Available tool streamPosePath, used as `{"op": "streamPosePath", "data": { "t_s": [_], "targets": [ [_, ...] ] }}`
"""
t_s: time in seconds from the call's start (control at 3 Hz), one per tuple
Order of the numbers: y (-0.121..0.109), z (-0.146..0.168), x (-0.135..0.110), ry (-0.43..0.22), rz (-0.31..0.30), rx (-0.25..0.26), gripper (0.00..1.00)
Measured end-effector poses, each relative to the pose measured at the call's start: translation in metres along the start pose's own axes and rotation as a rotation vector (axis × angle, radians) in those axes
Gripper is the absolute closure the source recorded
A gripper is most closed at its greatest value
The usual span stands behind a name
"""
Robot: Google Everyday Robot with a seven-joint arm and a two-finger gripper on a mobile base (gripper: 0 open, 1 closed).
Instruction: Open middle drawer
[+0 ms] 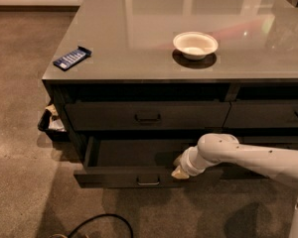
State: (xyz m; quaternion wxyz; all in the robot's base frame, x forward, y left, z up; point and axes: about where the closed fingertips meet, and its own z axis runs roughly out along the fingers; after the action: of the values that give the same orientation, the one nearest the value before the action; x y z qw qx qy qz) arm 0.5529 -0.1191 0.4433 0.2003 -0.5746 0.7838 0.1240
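Cabinet [59, 90] with middle drawer [114, 177] part-open, gripper [180, 168] at its front

Floor, nearest: black cable [102, 223], looped.
Middle drawer: wide, dark grey, in the cabinet's lower row, standing out toward the near side, with its dark tray interior exposed. Small rectangular handle [148, 182] at front centre.
Gripper: at the top edge of the drawer front, just right of the handle. It is slightly open.
Arm [248, 155]: white, entering from the right.
Upper drawer [99, 115]: closed.
Bin [48, 125]: dark, on the floor at the cabinet's left side.
Countertop [139, 33]: glossy grey. Blue packet [72, 57] near left edge. White bowl [195, 44] to the right, well apart.
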Motion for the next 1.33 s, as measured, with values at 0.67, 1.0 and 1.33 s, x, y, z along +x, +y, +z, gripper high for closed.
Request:
{"op": "streamPosePath", "data": {
  "t_s": [0.67, 1.0, 1.33],
  "targets": [
    [0.019, -0.006, 0.010, 0.017, 0.010, 0.010, 0.48],
    [0.038, -0.022, 0.023, 0.037, 0.025, 0.042, 0.25],
    [0.071, -0.029, 0.034, 0.069, 0.022, 0.027, 0.03]
  ]
}}
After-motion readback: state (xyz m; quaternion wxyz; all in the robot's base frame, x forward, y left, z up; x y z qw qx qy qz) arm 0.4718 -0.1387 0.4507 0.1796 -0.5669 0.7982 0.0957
